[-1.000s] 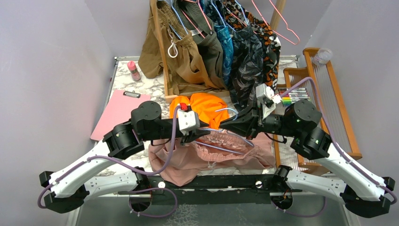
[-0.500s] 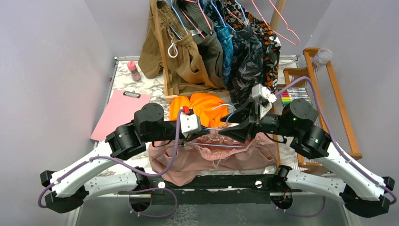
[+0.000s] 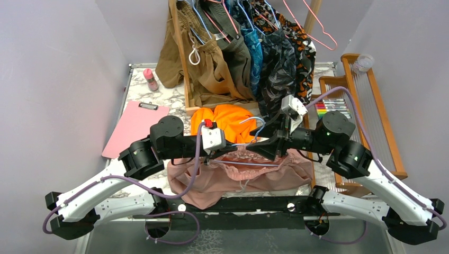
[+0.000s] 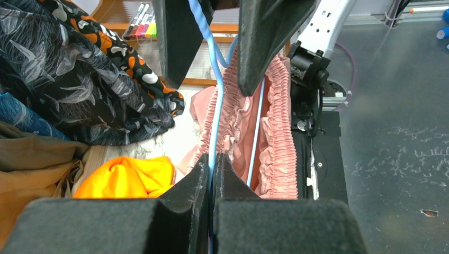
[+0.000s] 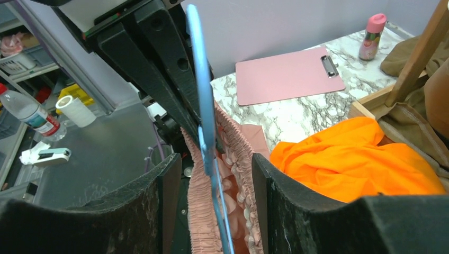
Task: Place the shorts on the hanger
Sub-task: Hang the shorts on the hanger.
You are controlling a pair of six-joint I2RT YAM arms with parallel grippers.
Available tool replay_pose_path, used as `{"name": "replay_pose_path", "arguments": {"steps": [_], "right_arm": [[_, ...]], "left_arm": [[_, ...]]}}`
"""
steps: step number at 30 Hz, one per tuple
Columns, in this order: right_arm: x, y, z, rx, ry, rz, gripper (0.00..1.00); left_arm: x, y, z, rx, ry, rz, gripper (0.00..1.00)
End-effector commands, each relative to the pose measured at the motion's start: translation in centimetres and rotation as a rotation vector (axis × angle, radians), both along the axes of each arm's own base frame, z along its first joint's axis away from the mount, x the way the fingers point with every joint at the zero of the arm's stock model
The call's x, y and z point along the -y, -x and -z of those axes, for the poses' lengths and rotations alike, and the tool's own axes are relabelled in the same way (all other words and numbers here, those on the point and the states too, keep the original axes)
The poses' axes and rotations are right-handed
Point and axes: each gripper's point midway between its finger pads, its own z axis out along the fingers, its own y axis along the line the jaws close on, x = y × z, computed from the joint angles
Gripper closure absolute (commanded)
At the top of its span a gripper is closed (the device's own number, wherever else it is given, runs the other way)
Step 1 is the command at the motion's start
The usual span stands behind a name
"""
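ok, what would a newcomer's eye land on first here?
Mid-table, over the dusty pink shorts, the left claw is shut on the light blue hanger, while the right claw stands open around the same wire. Behind them the bright orange shorts glow, and a crowded clothes rack fills the back.

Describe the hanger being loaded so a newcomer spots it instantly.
In front of the wooden clothes rack lie dusty pink shorts. Right over them, the left end effector pinches a thin light blue wire hanger; the rack's empty hangers are pink.
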Motion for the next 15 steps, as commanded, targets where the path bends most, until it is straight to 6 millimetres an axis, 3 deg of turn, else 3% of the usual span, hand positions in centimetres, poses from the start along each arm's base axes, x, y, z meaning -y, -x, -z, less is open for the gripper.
{"name": "replay_pose_path", "arguments": {"steps": [1, 8, 12, 14, 15], "right_arm": [[-1.0, -1.0, 0.4, -0.015, -0.007, 0.022, 0.48], [-1.7, -0.7, 0.4, -0.041, -0.038, -0.007, 0.73], [-1.9, -0.4, 0.2, -0.042, -0.039, -0.032, 0.97], [-1.9, -0.3, -0.1, -0.035, -0.041, -0.038, 0.99], [-1.7, -0.2, -0.5, -0.021, -0.044, -0.04, 0.99]], "left_arm": [[0.2, 0.6, -3.0, 0.03, 0.102, 0.033, 1.0], [0.0, 0.8, -3.0, 0.027, 0.107, 0.034, 1.0], [0.0, 0.7, -3.1, 0.029, 0.11, 0.027, 1.0], [-0.1, 0.4, -3.4, 0.03, 0.116, 0.009, 1.0], [-0.3, 0.3, -3.9, 0.035, 0.122, -0.004, 0.93]]}}
